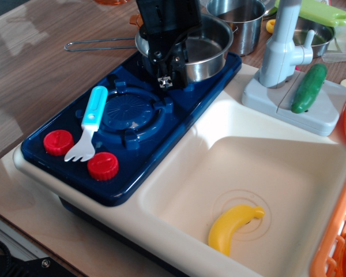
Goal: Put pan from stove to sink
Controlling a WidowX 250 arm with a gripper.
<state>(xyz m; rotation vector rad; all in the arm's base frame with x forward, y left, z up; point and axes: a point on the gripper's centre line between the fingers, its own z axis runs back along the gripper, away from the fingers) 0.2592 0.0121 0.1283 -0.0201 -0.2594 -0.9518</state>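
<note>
Our black gripper point(166, 72) is down at the near rim of the shallow shiny steel pan point(203, 49), not yet lifted off the dark blue stove point(127, 150); the cream basin sink point(288, 167) waits at four o'clock.

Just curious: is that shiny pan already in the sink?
No. The pan sits on the stove's far burner; the sink holds only a banana.

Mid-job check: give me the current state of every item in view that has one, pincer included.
pan: upright on the stove's rear burner, empty, not in the sink
pincer: down at the pan's near rim; open or shut cannot be told
stove: front burner bare, fork lying beside it
sink: holds only a banana
steel pot: upright behind the pan
cucumber: lying on the faucet base
</note>
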